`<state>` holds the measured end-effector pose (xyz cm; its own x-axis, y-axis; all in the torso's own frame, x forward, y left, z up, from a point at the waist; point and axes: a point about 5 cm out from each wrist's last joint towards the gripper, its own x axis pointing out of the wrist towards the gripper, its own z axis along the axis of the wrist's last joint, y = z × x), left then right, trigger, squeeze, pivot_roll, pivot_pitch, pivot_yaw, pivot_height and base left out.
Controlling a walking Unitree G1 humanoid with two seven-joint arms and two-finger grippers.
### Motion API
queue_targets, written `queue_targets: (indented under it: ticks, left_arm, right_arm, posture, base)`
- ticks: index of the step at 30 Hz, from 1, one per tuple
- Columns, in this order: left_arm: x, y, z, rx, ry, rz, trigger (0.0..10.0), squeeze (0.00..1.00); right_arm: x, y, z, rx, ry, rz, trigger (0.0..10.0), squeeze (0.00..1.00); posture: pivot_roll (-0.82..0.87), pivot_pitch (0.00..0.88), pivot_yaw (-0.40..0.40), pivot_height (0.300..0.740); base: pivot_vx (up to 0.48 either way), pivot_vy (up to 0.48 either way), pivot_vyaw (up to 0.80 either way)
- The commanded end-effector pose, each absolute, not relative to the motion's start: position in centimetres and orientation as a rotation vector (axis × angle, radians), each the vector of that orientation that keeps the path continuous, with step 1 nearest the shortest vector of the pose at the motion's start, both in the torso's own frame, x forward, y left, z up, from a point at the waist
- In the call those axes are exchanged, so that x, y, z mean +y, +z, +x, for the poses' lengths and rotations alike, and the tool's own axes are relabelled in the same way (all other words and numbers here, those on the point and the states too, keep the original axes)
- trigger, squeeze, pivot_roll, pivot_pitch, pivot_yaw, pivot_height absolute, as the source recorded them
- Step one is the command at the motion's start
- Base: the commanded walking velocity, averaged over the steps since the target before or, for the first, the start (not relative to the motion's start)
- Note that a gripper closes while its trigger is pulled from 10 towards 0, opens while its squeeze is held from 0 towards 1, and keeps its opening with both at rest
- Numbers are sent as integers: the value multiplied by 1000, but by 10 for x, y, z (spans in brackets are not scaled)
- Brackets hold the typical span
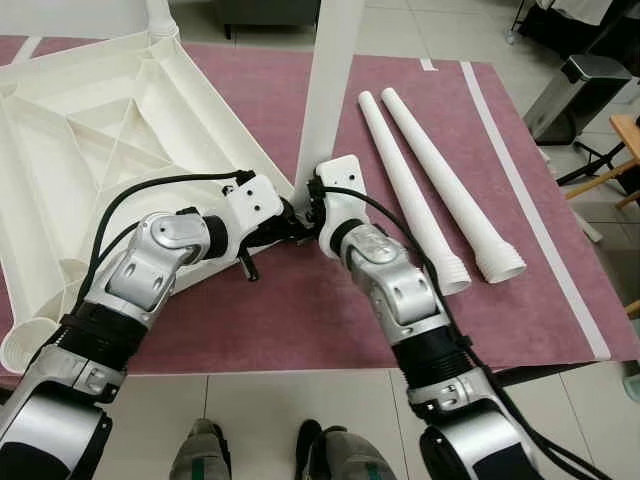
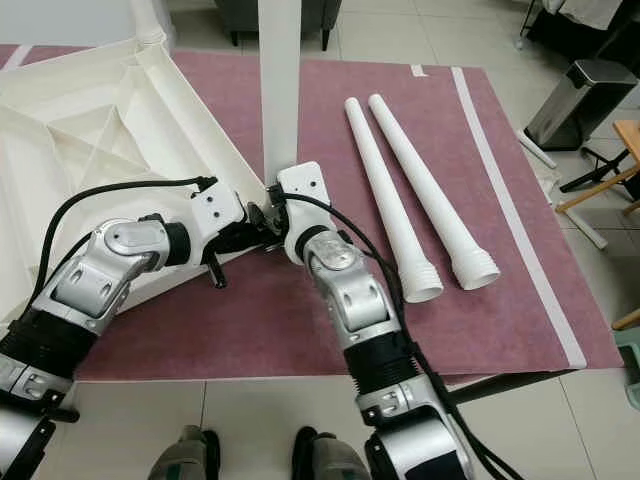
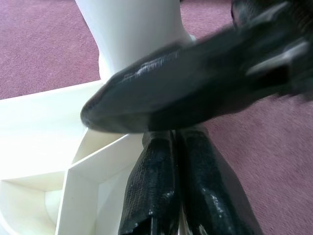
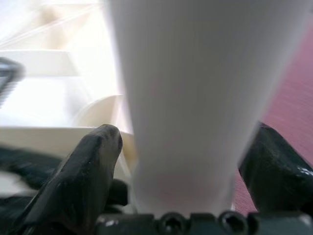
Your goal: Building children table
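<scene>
A white table top (image 1: 100, 130) lies upside down on a purple mat. At its near right corner a white table leg (image 1: 330, 90) stands upright in the socket. My right gripper (image 4: 188, 132) is open around that leg's base, with one black finger (image 4: 88, 171) on each side. The left gripper (image 3: 175, 137) is shut, fingers pressed together with nothing between them, at the same corner just beside the right gripper's finger (image 3: 195, 83). Two loose white legs (image 1: 410, 170) lie side by side on the mat to the right.
Another leg (image 1: 160, 15) stands at the table top's far corner. An open socket (image 1: 25, 345) sits at its near left corner. A black bin (image 1: 580, 90) and a wooden frame (image 1: 615, 170) stand off the mat at right. My feet (image 1: 200, 455) are at the mat's front edge.
</scene>
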<state>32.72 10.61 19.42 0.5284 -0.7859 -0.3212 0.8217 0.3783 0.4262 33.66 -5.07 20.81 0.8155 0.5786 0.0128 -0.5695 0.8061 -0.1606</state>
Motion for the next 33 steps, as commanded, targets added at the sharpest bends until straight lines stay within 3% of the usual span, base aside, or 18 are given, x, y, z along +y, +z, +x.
queue_targets:
  ticks: [1, 3, 7, 15, 22, 33]
  left_arm:
    - [102, 214, 318, -57, -1070, 600, 0, 0]
    - [102, 214, 318, -57, -1070, 600, 0, 0]
    - [111, 210, 281, -52, -1220, 636, 0, 0]
    - [122, 211, 249, -49, -1306, 635, 0, 0]
    - [123, 213, 224, -42, -1372, 631, 0, 0]
    - [114, 208, 211, -25, -1438, 604, 0, 0]
  right_arm:
    - [-51, 210, 328, -87, 746, -167, 10000, 0]
    - [-51, 210, 328, -87, 746, -167, 10000, 0]
    - [-72, 211, 312, -68, 1069, -305, 10000, 0]
    - [-80, 204, 308, -12, 1225, -379, 10000, 0]
    - [-76, 207, 304, -16, 1413, -283, 10000, 0]
    - [-61, 213, 299, -60, 1561, -197, 10000, 0]
  posture:
    - [130, 182, -42, 740]
    - [130, 182, -42, 740]
    - [132, 182, -43, 740]
    - [152, 181, -58, 740]
    - [165, 186, -64, 740]
    - [165, 188, -56, 740]
  base:
    - [0, 0, 0]
    - [0, 0, 0]
    - [0, 0, 0]
    - [0, 0, 0]
    - [0, 0, 0]
    - [0, 0, 0]
